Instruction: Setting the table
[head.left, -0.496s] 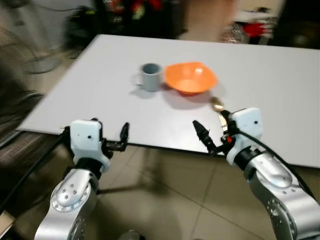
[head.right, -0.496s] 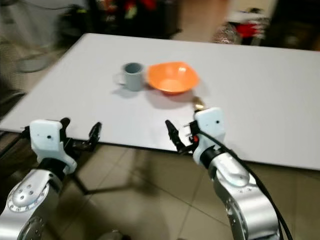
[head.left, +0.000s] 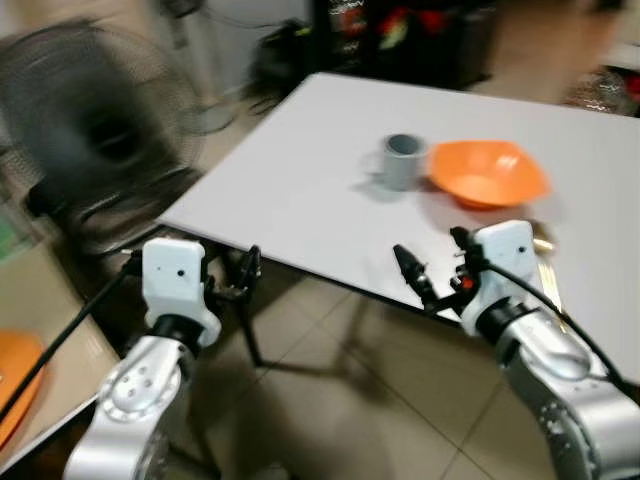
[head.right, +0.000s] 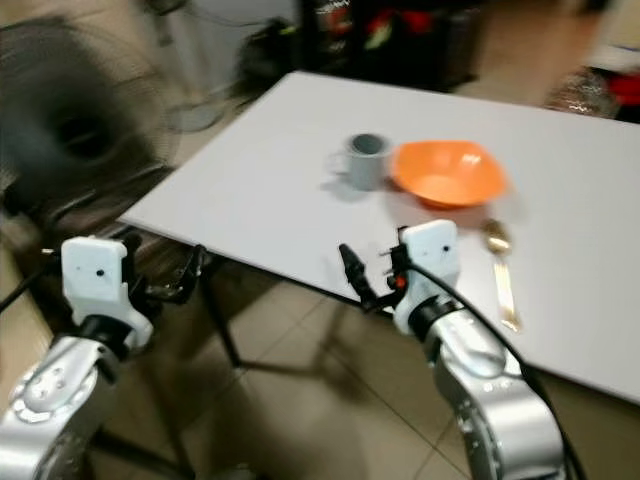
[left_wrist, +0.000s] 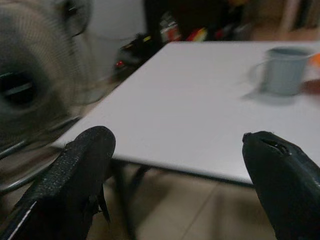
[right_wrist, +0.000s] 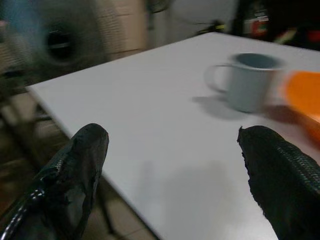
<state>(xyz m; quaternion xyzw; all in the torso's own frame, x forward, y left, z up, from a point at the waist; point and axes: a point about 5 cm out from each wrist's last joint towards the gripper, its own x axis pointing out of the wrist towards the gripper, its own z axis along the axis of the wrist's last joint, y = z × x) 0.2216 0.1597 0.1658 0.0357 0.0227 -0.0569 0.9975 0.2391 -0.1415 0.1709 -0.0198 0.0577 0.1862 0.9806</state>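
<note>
Two hands hover empty with fingers spread: the left hand (head.left: 245, 275) over tiled floor off the white table's (head.left: 300, 190) near edge, the right hand (head.right: 372, 280) at that edge. A gold spoon (head.right: 500, 270) lies just beyond, bowl end pointing away, long axis running near to far. Farther in sit an orange bowl (head.right: 447, 172) and, just left, a grey mug (head.right: 367, 160), bare tabletop around them.

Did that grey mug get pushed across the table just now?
No. The grey mug sits just left of the orange bowl on the white table, as before; the whole picture shifted because the camera turned.
</note>
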